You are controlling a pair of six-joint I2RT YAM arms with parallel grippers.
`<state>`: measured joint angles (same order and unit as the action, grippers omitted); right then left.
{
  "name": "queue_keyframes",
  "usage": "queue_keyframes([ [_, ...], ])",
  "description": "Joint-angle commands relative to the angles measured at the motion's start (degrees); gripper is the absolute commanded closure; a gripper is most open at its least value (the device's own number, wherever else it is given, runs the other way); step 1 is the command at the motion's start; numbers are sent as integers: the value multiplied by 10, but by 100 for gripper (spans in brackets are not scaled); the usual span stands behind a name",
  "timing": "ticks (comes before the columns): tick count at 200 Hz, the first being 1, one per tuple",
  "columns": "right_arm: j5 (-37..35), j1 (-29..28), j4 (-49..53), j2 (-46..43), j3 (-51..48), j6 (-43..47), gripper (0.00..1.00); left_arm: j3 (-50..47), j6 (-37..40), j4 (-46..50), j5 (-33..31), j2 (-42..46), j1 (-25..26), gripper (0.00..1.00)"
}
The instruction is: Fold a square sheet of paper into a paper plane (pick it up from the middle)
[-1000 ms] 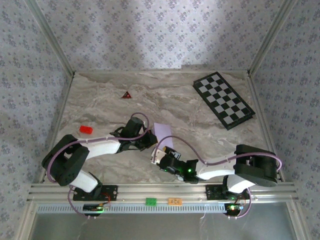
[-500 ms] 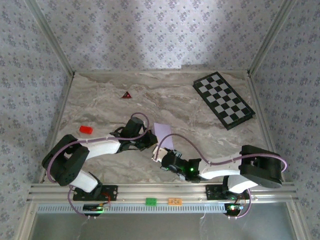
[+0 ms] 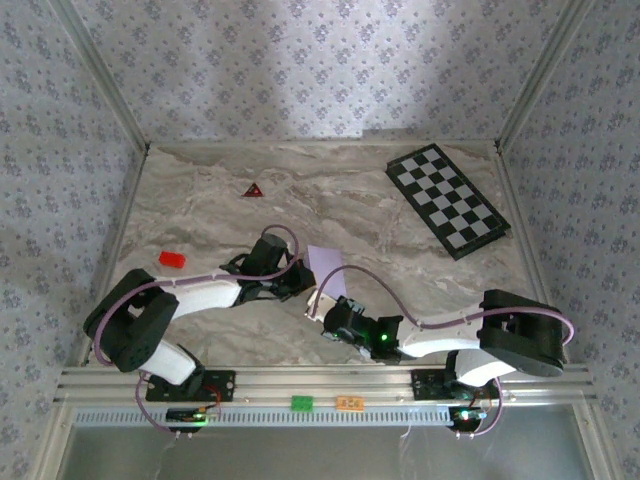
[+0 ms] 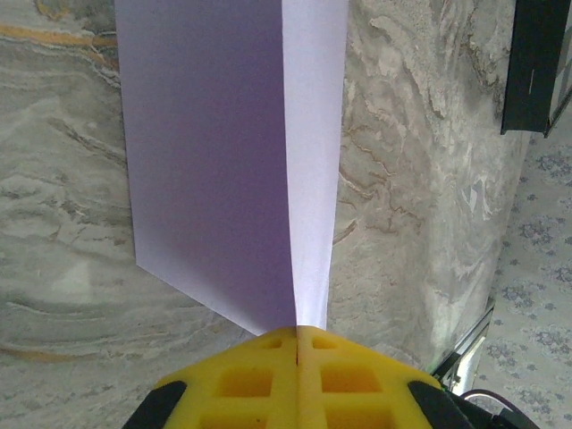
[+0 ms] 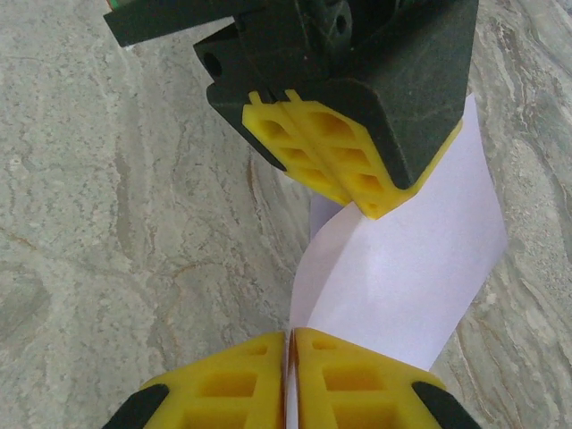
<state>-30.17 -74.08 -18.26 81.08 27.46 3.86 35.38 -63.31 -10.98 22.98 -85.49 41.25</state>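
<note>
Your left gripper point(image 4: 298, 332) is clenched on the square sheet of paper point(image 4: 223, 161). Its yellow pads pinch right on the crease, which runs away from them toward 12 o'clock in the left wrist view. A wide shaded panel lies at 9 o'clock of that crease and a narrow bright one at 3 o'clock.

Your right gripper point(image 5: 289, 338) has its pads nearly closed around the sheet's near edge. From there the lilac paper arches up toward 1 o'clock to the left gripper's pads, so both grippers are at the one sheet.

The step in hand looks like setting the centre fold. To do it well:
- Treat one grip as the anchor and move only the other.
- Move it along the crease line, not across it.
- Don't draw the two grippers apart, because thin paper held at both ends will likely tear or skew.
- Check that the panel edges line up before you press.

From above, the sheet hangs over the marble table point(image 3: 400, 200). The checkered board point(image 3: 448, 200) is well apart at 2 o'clock and the dark red triangle point(image 3: 253, 189) is at 11 o'clock.
</note>
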Motion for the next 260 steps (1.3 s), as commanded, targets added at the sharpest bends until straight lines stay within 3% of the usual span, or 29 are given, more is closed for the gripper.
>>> queue_keyframes([
  [1,3,3,10,-1,4,-13,86,-6,3,-14,7,11,-1,92],
  [31,0,4,4,-4,2,-16,82,-6,2,-14,5,12,-2,92],
  [119,9,7,-14,-13,-8,-24,84,-4,2,-14,6,11,-2,92],
  [207,15,9,-18,-17,-13,-29,90,-4,2,-12,2,12,-2,92],
  [260,32,11,-20,-19,-14,-38,100,-4,5,-2,0,12,-2,92],
])
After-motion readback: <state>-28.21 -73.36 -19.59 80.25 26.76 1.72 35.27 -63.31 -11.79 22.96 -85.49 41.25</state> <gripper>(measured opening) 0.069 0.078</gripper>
